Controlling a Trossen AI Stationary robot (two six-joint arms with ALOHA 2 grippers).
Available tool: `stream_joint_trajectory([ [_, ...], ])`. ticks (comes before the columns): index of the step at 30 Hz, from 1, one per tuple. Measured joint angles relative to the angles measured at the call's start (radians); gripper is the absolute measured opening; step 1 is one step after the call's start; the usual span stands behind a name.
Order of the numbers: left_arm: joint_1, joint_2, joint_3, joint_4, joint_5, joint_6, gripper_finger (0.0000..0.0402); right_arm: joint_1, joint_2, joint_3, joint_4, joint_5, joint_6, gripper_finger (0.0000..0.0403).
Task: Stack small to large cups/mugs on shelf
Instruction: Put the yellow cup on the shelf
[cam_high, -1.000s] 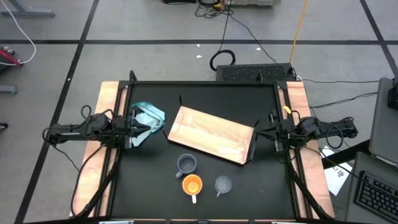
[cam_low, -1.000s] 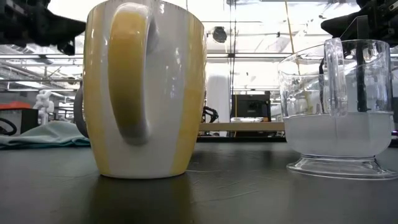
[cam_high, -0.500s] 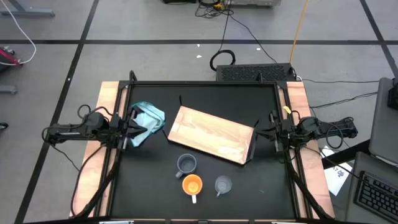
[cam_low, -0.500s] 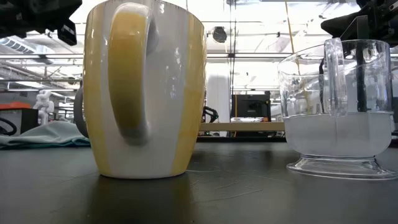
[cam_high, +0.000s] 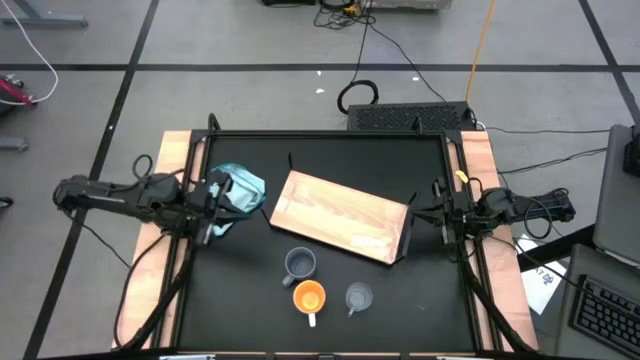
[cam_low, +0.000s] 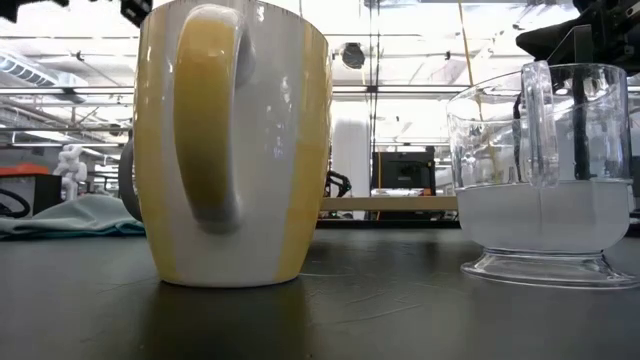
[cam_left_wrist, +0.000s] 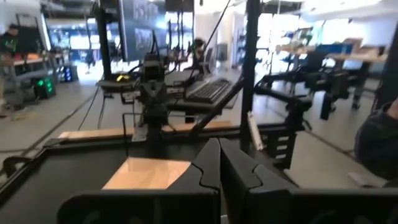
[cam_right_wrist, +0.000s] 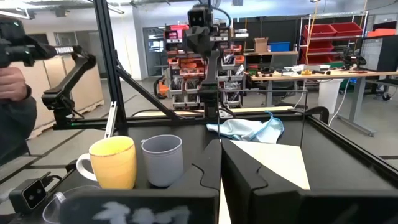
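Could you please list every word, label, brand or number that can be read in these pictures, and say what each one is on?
No text can be read in any view.
The orange mug, the blue-grey mug and the clear cup show no print.
The wooden shelf shows no marking.
The sheet of paper beside the table has dark marks too small to read.

Flat rectangular light-wood shelf (cam_high: 342, 217) lies skewed between left gripper (cam_high: 210, 205) and right gripper (cam_high: 437, 212); blue-grey mug (cam_high: 300, 264), orange mug (cam_high: 309, 297), clear glassy cup (cam_high: 359, 297) stand upright, well apart from both.
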Motion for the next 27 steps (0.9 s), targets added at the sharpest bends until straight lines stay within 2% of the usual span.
stream_joint_trajectory([
  [5, -0.003, 0.144, 0.119, -0.131, -0.052, -0.038, 0.0000, 0.000, 0.000, 0.000, 0.000, 0.000, 0.000, 0.0000],
  [14, -0.038, 0.375, 0.286, -0.303, -0.055, -0.087, 0.0000, 0.000, 0.000, 0.000, 0.000, 0.000, 0.000, 0.0000],
  [27, -0.149, 0.661, 0.522, -0.447, -0.114, -0.076, 0.0000, 0.000, 0.000, 0.000, 0.000, 0.000, 0.000, 0.0000],
])
